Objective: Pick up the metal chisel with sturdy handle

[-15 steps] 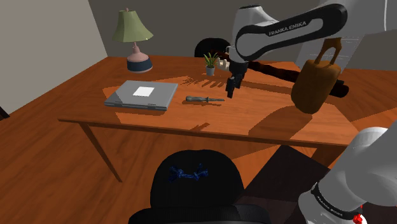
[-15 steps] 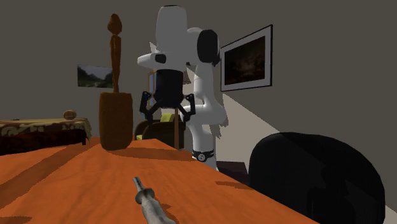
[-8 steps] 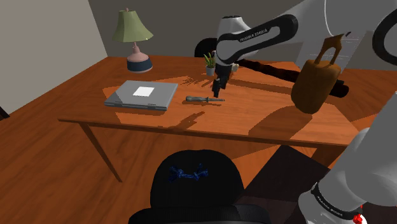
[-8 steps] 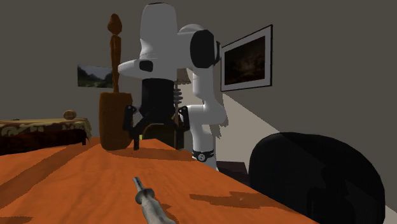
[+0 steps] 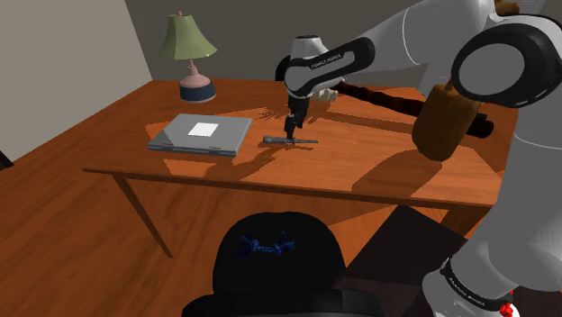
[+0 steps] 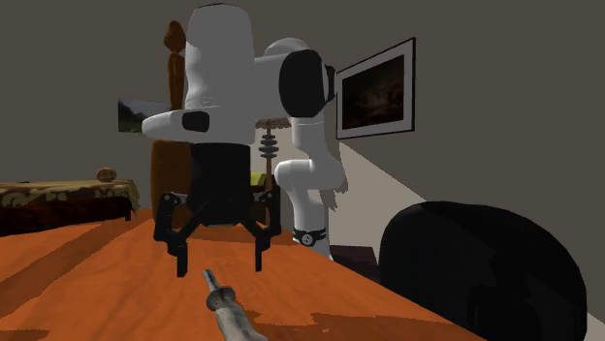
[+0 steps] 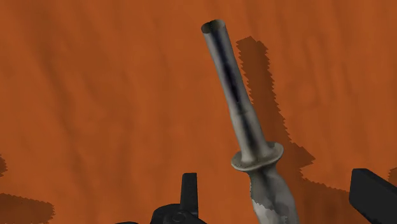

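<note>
The chisel point(image 5: 303, 140) lies flat on the orange-brown wooden table point(image 5: 378, 180), just right of the laptop in the shoulder view. It has a grey metal blade point(image 7: 230, 86), a round collar and a mottled grey handle point(image 7: 275, 198). My black gripper point(image 5: 290, 133) hangs directly over its handle end, pointing down. In the second exterior view the gripper point(image 6: 220, 265) stands open, its tips just above the table behind the chisel point(image 6: 228, 310). In the wrist view the fingers point(image 7: 189, 191) stand wide apart on either side of the handle without touching it.
A grey closed laptop point(image 5: 200, 134) lies beside the chisel, with a green-shaded lamp point(image 5: 187, 52) behind it. A brown bag-like object point(image 5: 444, 115) stands on the table's right part. A black round chair point(image 5: 279, 259) sits at the near table edge.
The arm has swung toward the shoulder view's left and come down, bringing the gripper from beside the chisel to right over its handle. The fingers have stayed open.
</note>
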Motion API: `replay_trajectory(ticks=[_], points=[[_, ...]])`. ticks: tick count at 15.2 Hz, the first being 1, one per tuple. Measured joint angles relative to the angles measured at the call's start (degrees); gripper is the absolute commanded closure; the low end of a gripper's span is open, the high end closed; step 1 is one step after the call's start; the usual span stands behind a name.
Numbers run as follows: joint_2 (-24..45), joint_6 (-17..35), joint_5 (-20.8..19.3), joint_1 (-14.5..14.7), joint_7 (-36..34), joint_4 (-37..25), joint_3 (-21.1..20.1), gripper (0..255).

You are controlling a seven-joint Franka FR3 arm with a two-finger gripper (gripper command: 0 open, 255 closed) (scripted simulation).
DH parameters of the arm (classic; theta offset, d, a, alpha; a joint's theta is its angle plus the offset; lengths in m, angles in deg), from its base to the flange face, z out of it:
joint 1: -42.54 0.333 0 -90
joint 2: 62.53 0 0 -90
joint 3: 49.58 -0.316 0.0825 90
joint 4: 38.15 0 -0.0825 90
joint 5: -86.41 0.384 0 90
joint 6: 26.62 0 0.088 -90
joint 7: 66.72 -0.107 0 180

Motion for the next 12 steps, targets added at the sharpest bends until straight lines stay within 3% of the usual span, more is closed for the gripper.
replay_trajectory(ticks=[6, 7, 12], points=[[2.3, 3.7, 0.4, -0.1, 0.5, 1.5, -0.1, 0], [2.3, 4.0, 0.4, -0.1, 0.5, 1.6, -0.2, 255], [2.3, 4.2, 0.4, -0.1, 0.5, 1.8, -0.1, 255]])
